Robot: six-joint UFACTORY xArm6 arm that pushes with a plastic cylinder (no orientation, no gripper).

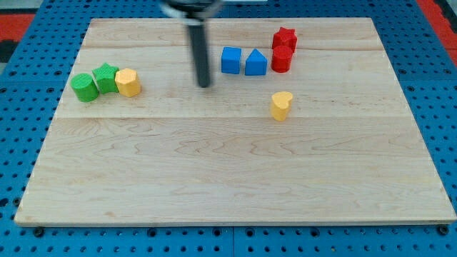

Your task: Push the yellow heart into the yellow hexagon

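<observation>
A pale wooden board (pixel 235 171) lies on a blue perforated surface (pixel 21 86), and all the blocks stand on the upper half of the board. My rod comes down from the view's top, and my tip (pixel 206 86) moves over the bare wood, touching no block. There are no fingers on this arm, so nothing opens, closes or holds; the rod only ends in this one dark point. The yellow heart (pixel 281 105) is to the view's right of my tip and a little lower, well apart from it, and it stands alone. Its two lobes seem to turn toward the view's top right and its narrow end toward the view's bottom left, so its long axis runs slightly tilted from upright in the view, but the block is small and I cannot tell this with certainty. The yellow hexagon (pixel 128 82) is to the view's left of my tip, at almost the same height in the view, so my tip is between the two yellow blocks. The hexagon touches a green star (pixel 106 76) on its left side, and just beside the star there is a green cylinder (pixel 83 87). To the view's right of my tip and higher are a blue cube (pixel 230 60) and a blue triangular block (pixel 255 63), side by side. Next to them a red cylinder (pixel 281 59) stands, with a red star-like block (pixel 284 38) just above it.
</observation>
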